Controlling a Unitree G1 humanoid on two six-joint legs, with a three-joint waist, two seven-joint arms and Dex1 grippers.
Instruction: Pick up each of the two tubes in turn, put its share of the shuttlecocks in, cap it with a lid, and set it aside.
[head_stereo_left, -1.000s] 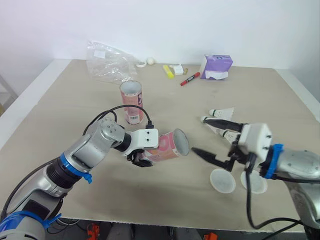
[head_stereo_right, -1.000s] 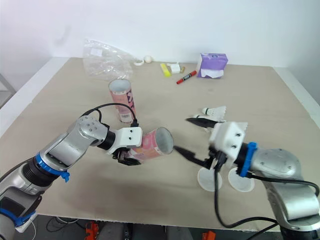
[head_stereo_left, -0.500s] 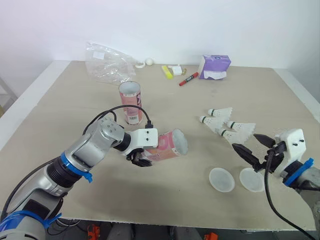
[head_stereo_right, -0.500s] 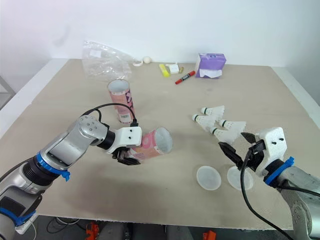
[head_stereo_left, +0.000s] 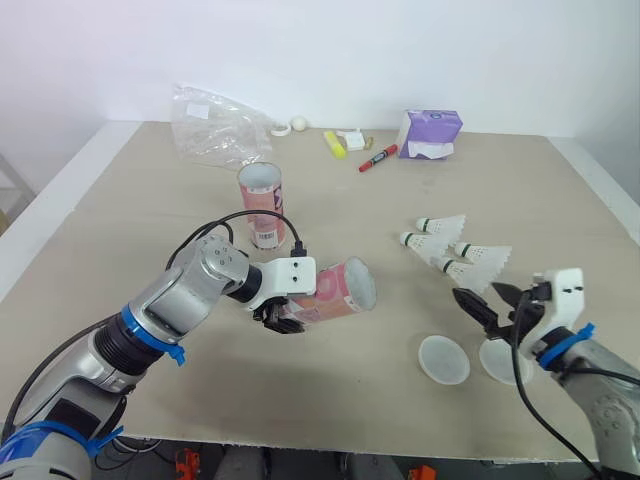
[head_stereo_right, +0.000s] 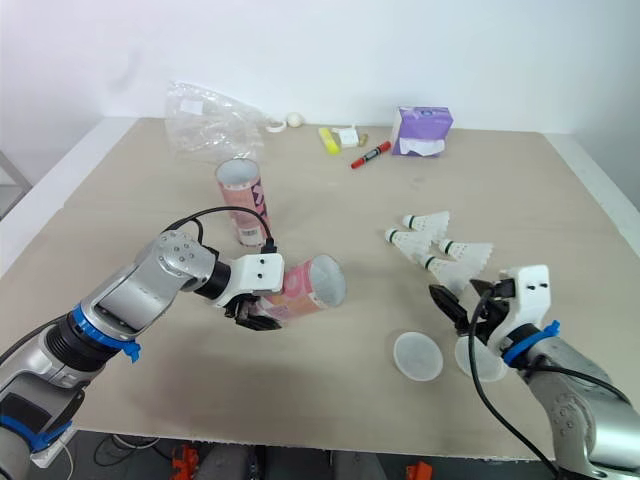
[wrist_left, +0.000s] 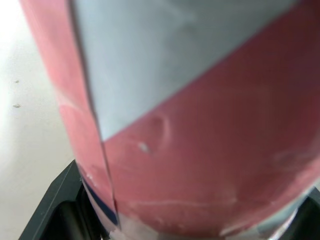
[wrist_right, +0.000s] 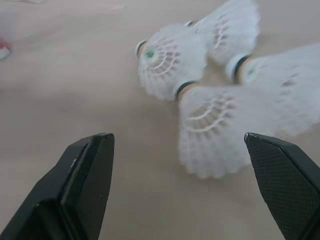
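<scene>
**Shuttlecock packing station: contents at this moment**

- Left gripper (head_stereo_left: 283, 315): clamped around the pink tube (head_stereo_left: 335, 290), gripping near its closed end. The tube is held off the table (head_stereo_left: 150, 220), lying nearly level, its open mouth turned toward the robot's right.
- Second tube (head_stereo_left: 263, 205): stands upright on the table just behind the held one, mouth open and uncapped.
- Shuttlecocks (head_stereo_left: 445, 224): four, in a loose cluster on the table at the right, lying on their sides, some touching.
- Right gripper (head_stereo_left: 488, 302): fingers spread wide and holding nothing, poised just on the near side of the cluster and pointing at it.
- Lids: two white discs flat near the front edge, one (head_stereo_left: 443, 359) in plain sight, the other (head_stereo_left: 497, 362) partly behind the right gripper.
- Far edge: plastic bag (head_stereo_left: 215, 125), red marker (head_stereo_left: 379, 158), purple pack (head_stereo_left: 432, 133).
</scene>
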